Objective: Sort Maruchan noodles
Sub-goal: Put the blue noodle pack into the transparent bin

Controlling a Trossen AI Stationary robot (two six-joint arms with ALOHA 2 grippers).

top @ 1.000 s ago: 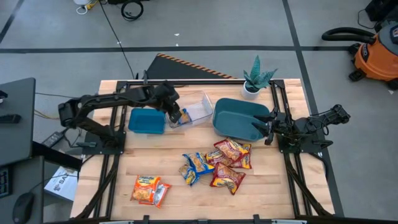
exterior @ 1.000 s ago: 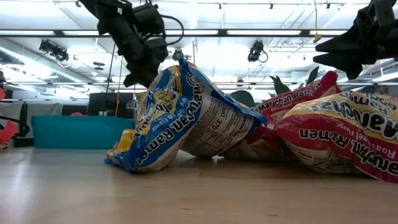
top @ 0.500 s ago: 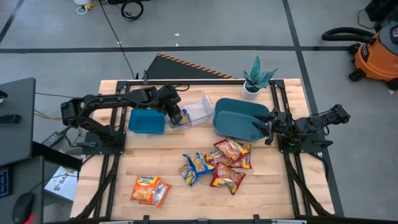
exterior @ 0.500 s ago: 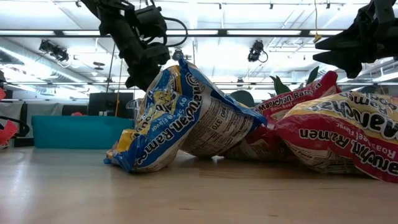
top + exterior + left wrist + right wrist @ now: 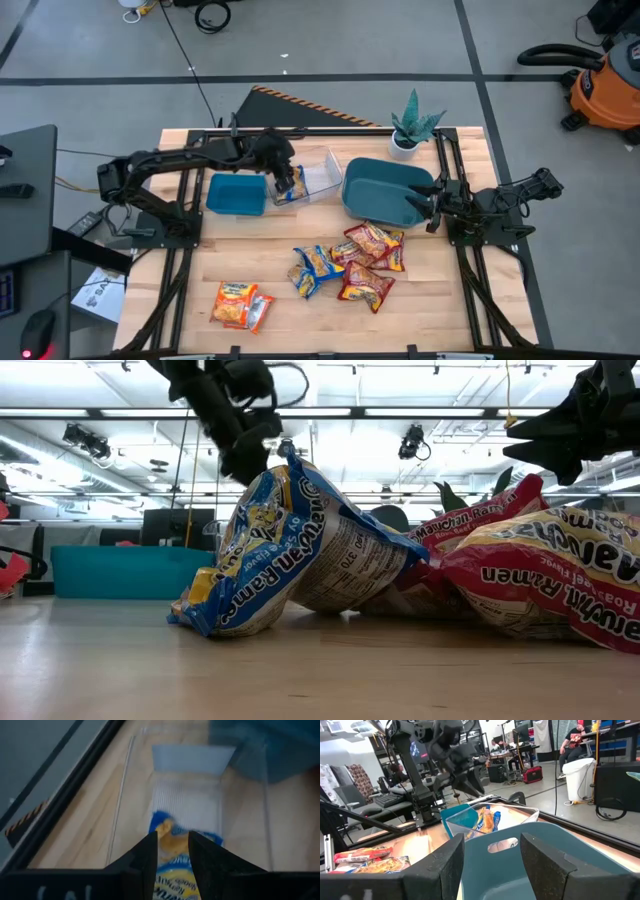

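The left gripper [image 5: 288, 182] hangs above the clear tray [image 5: 325, 181], fingers [image 5: 150, 855] narrowly parted around a blue-and-yellow noodle packet [image 5: 175, 855] in it, seemingly not pinching. The right gripper [image 5: 432, 208], fingers spread, rests at the large teal bin [image 5: 375, 185] beside the tray.

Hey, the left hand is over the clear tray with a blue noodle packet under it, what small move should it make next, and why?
Probably lift straight up, clear of the clear tray. The left hand has its fingers apart above the blue packet, which sits inside the tray, so it looks released. More packets on the table wait to be sorted. The right hand waits at the teal bin.
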